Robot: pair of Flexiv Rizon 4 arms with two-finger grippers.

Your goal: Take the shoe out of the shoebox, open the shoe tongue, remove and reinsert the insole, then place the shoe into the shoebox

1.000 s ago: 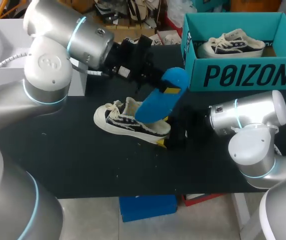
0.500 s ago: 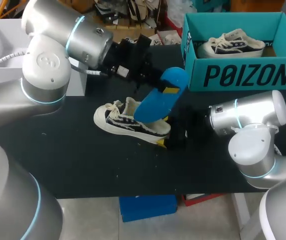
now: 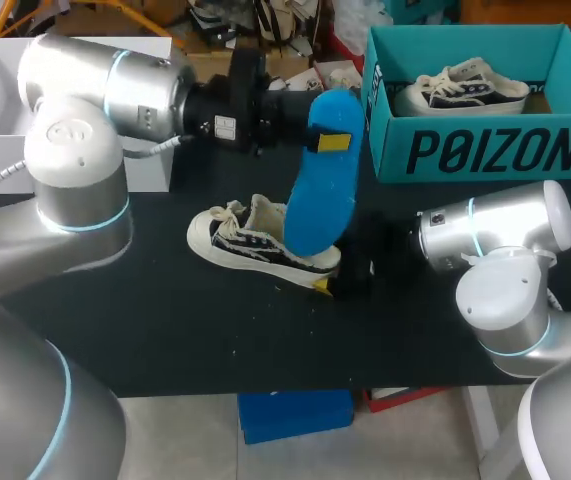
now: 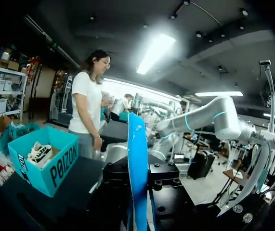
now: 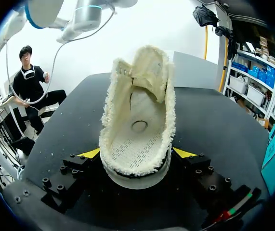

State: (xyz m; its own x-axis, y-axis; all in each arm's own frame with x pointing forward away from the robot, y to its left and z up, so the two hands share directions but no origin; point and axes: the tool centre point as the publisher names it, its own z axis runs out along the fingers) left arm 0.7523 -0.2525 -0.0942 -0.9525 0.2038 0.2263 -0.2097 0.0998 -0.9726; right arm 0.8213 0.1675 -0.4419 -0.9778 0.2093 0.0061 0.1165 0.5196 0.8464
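left gripper clamped on insole, upright over shoe at centre of table | right gripper clamped on heel, shoe's 4 o'clock | shoebox at shoe's 1 o'clock | risk: insole toe may snag collar, buckle, slip from grip

Two shoes, one blue insole, one teal shoebox, two arms.
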